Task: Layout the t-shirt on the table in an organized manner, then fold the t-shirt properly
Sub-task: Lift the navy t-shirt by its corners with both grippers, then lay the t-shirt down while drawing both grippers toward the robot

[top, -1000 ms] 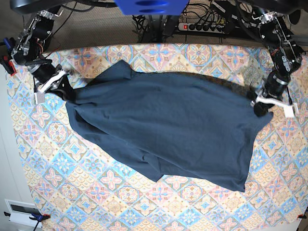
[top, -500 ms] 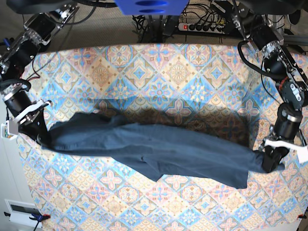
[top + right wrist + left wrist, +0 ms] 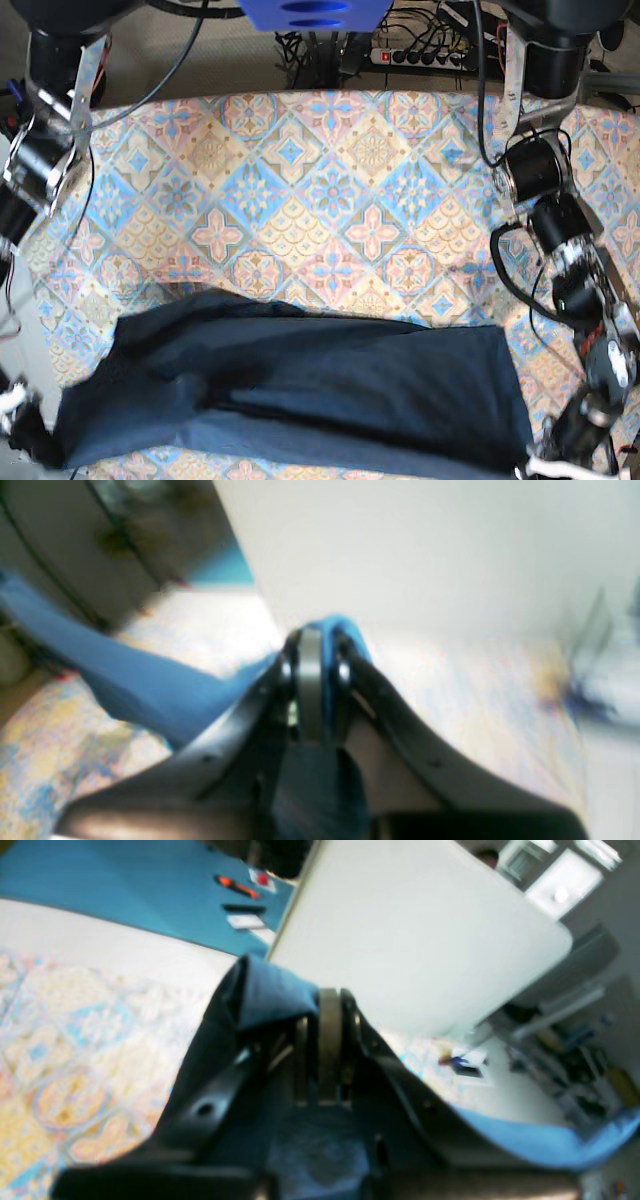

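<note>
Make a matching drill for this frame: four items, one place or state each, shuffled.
Items:
1. t-shirt
2. left tool
3. right tool
4. table

States:
a. pastel diamond cloth, bare far half
b. shut on fabric, base view's bottom right
c. spread along the near edge
d. shut on fabric, base view's bottom left

Pairs: 1-c, 2-b, 3-d, 4-a

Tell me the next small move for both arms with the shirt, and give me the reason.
Probably lower both grippers to set the held edge down flat, then let go. The left gripper and the right gripper are each shut on the t-shirt, which lies stretched across the near part of the table. A doubled-over ridge runs along its near side, so it likely needs smoothing next.
</note>
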`<act>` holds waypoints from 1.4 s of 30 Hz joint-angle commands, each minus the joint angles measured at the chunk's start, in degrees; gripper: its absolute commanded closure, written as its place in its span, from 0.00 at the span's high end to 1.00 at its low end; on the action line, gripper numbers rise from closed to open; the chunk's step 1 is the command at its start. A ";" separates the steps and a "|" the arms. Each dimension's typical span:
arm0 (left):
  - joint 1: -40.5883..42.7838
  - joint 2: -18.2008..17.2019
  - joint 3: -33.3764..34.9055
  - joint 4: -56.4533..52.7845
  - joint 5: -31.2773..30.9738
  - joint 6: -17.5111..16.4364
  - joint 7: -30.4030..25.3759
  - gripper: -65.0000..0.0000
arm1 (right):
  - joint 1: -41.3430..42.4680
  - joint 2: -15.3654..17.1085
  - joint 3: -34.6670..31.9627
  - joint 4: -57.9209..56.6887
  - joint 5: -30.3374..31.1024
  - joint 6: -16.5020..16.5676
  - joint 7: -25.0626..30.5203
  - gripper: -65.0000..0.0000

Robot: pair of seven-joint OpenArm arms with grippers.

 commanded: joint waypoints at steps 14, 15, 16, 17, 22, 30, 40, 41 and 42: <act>-24.89 1.53 -0.06 -21.42 2.18 -0.29 -9.07 0.00 | 21.58 1.21 -14.01 -3.46 1.38 0.06 9.31 0.01; -24.89 1.44 -0.06 -21.24 2.09 -0.29 -8.98 0.00 | 21.23 2.09 -13.31 -2.41 1.38 0.06 8.78 0.01; -24.80 1.44 -0.06 -21.24 2.09 -0.29 -8.63 0.00 | 20.44 2.97 -12.78 -1.53 1.47 0.06 8.25 0.01; -24.53 1.44 -0.32 -20.63 2.00 -0.29 -7.49 0.00 | 19.56 3.50 -12.43 -0.65 1.73 0.06 7.82 0.01; -13.54 -1.37 -0.23 -6.12 -0.46 -0.29 -1.69 0.00 | 7.25 4.02 -8.21 7.70 5.86 0.06 4.47 0.01; 8.52 -4.45 -0.50 14.71 -1.78 -0.29 3.50 0.00 | -18.86 3.94 1.02 24.49 7.62 0.06 1.31 0.01; 33.49 -6.21 -8.94 25.52 -5.91 -0.29 5.08 0.00 | -43.83 2.18 4.89 38.74 7.62 0.06 1.22 0.01; 36.04 -6.21 -10.08 26.32 -6.26 -0.29 5.26 0.00 | -46.02 1.74 4.89 39.44 7.62 0.06 1.22 0.01; 38.94 -6.21 -11.31 26.84 -6.62 -0.29 5.08 0.00 | -47.96 1.39 4.89 39.88 7.62 0.06 1.22 0.01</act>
